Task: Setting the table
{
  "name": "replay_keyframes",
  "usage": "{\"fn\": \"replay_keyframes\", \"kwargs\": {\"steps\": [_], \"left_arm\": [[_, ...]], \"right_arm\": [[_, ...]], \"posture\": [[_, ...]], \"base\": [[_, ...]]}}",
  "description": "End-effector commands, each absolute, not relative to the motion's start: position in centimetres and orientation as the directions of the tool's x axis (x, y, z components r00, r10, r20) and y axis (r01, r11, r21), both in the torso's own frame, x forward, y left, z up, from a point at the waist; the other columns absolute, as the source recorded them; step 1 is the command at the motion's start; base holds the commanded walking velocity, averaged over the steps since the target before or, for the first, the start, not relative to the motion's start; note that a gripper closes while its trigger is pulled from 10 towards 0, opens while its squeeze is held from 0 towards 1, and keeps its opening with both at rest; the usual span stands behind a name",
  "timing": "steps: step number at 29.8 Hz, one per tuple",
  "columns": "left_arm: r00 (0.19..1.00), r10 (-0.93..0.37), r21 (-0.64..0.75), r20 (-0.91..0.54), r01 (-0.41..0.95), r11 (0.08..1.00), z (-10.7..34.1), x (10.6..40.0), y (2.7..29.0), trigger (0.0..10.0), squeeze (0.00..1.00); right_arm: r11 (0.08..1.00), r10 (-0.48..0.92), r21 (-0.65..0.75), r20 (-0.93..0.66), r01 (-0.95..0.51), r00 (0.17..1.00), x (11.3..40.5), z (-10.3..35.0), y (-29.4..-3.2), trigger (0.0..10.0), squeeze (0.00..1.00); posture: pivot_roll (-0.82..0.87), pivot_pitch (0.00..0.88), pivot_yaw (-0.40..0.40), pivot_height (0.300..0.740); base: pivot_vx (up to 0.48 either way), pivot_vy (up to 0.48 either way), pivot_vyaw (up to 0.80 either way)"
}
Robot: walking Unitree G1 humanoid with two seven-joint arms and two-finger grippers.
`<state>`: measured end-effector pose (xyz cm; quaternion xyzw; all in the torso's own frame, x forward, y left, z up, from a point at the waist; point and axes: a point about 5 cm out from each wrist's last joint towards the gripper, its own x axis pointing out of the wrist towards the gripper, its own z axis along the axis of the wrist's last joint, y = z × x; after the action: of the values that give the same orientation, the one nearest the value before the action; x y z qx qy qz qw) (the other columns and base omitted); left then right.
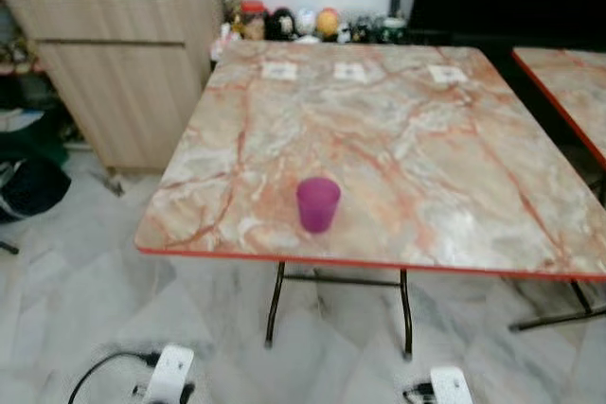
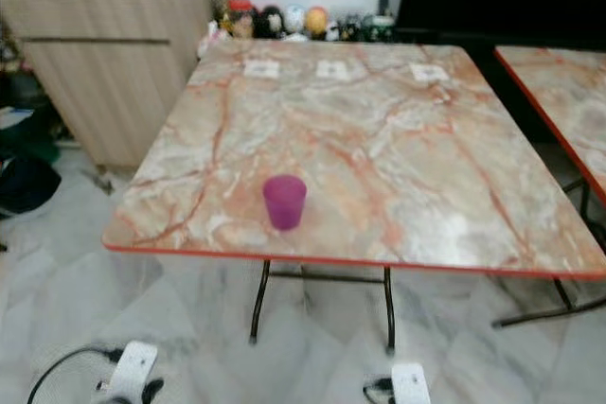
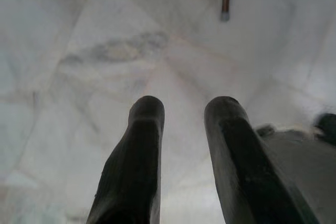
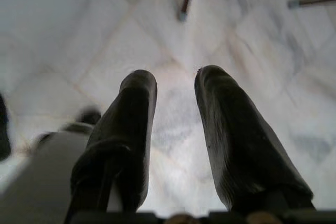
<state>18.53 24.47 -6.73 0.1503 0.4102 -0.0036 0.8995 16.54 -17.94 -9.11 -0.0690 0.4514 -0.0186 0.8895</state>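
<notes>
A purple plastic cup (image 1: 317, 203) stands upright near the front edge of a marble-patterned table (image 1: 398, 130) with an orange rim. Three small white cards (image 1: 349, 71) lie in a row along the table's far side. Both arms hang well above the floor, in front of the table. My left gripper (image 3: 182, 109) is open, its two black fingers apart over the pale floor tiles, holding nothing. My right gripper (image 4: 176, 85) is open too, with empty space between its fingers above the floor.
A wooden cabinet (image 1: 128, 63) stands to the left of the table. Figurines and jars (image 1: 303, 24) line the wall behind it. A second marble table (image 1: 568, 82) is at the right. Thin metal table legs (image 1: 275, 305) stand on the marble floor ahead. Dark bags (image 1: 33, 177) lie at left.
</notes>
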Motion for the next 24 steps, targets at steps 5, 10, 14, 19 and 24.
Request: {"fn": "replay_keyframes", "kwargs": {"steps": [5,10,14,19,24], "left_arm": [[0.744,0.094,0.279,-0.662,0.128,0.952,-5.5,20.3,24.3,10.0,0.00],[0.863,0.077,0.295,-0.499,0.086,0.952,-3.0,22.7,25.1,10.0,0.00],[0.934,0.041,0.344,-0.354,0.089,0.935,-0.8,23.8,25.3,10.0,0.00],[0.976,0.101,0.410,-0.192,-0.014,0.912,1.7,23.9,26.6,10.0,0.00],[0.986,0.164,0.486,-0.027,-0.130,0.864,4.1,23.2,27.4,10.0,0.00]], "right_arm": [[0.989,-0.120,-0.151,-0.806,-0.005,0.580,15.8,-9.3,-18.8,10.0,0.00],[0.989,-0.114,-0.148,-0.808,-0.013,0.579,15.5,-9.4,-18.8,10.0,0.00],[0.989,-0.116,-0.148,-0.810,-0.010,0.575,15.2,-9.5,-18.9,10.0,0.00],[0.989,-0.137,-0.144,-0.812,0.032,0.568,14.9,-9.6,-19.1,10.0,0.00],[0.989,-0.131,-0.147,-0.814,0.017,0.566,14.8,-9.6,-19.2,10.0,0.00]], "posture": [[0.07,0.000,-0.020,0.740],[0.08,0.000,-0.026,0.740],[0.08,0.000,-0.025,0.740],[0.08,0.000,-0.028,0.740],[0.08,0.000,-0.028,0.740]], "base": [[0.000,0.000,0.00],[0.000,0.000,0.00],[0.000,0.000,0.00],[0.000,0.000,0.00],[0.000,0.000,0.00]]}}
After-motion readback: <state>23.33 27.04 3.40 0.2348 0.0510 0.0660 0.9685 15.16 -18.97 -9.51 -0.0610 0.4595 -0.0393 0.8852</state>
